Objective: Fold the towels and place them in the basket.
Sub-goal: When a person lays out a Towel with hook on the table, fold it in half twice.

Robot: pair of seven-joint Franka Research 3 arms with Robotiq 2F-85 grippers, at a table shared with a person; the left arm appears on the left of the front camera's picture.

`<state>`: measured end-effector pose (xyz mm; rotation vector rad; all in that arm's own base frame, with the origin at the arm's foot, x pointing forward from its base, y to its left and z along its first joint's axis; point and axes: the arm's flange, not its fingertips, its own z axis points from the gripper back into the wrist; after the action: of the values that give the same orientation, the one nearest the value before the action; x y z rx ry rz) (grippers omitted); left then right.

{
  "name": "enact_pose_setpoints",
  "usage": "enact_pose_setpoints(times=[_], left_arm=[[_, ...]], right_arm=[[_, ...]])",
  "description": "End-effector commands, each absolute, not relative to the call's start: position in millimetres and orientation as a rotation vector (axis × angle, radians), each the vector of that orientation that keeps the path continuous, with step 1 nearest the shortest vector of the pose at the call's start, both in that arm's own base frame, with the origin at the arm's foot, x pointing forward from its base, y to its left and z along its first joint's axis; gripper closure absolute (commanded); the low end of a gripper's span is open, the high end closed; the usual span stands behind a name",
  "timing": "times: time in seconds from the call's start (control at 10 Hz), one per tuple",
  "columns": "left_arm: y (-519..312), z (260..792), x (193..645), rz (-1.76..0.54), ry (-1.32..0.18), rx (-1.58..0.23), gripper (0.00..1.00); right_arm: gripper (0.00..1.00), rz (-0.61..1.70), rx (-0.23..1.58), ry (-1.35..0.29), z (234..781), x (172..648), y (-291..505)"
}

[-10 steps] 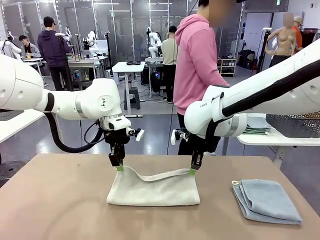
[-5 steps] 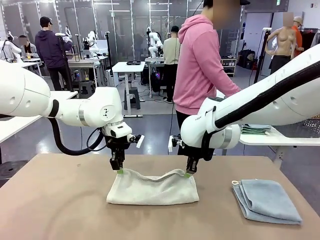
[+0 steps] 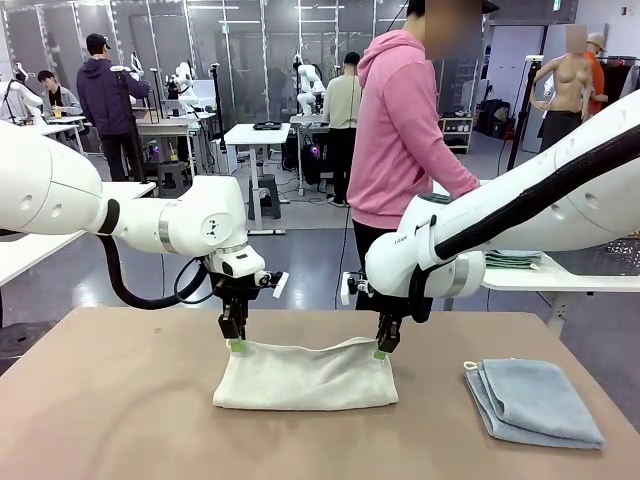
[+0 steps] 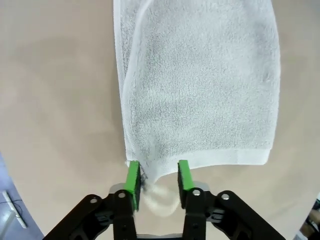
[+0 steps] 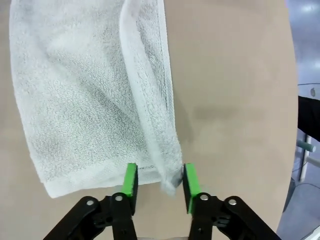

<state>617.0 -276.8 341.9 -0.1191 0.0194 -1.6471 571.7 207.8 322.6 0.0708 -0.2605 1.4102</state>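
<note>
The cream towel (image 3: 305, 375) lies folded in half at the middle of the table. My left gripper (image 3: 236, 345) stands at its far left corner and my right gripper (image 3: 381, 350) at its far right corner. In the left wrist view the left gripper (image 4: 158, 177) is open, with the towel (image 4: 200, 90) corner lying loose between the green pads. The right gripper (image 5: 160, 181) is open too, and the towel (image 5: 90, 100) edge rests between its pads. The light blue towel (image 3: 535, 400) sits folded at the table's right. The dark mesh basket (image 3: 610, 255) stands on a side table, partly behind my right arm.
A person in a pink hoodie (image 3: 400, 130) stands at the far side of the table, turned toward the white side table (image 3: 520, 280) on the right. Bare tabletop (image 3: 110, 400) lies to the left and front of the cream towel.
Both grippers came down and brought the cream towel's raised far edge onto the lower layer. Their jaws went from shut on the corners to open.
</note>
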Motion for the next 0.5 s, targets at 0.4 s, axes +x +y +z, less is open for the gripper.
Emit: enact_pose_setpoints(times=[0.4], left_arm=[[-262, 389, 555, -1.567, -0.12, -0.069, 0.06]], right_arm=[[0.0, 1.319, -0.026, -0.305, 366, 528, 208]])
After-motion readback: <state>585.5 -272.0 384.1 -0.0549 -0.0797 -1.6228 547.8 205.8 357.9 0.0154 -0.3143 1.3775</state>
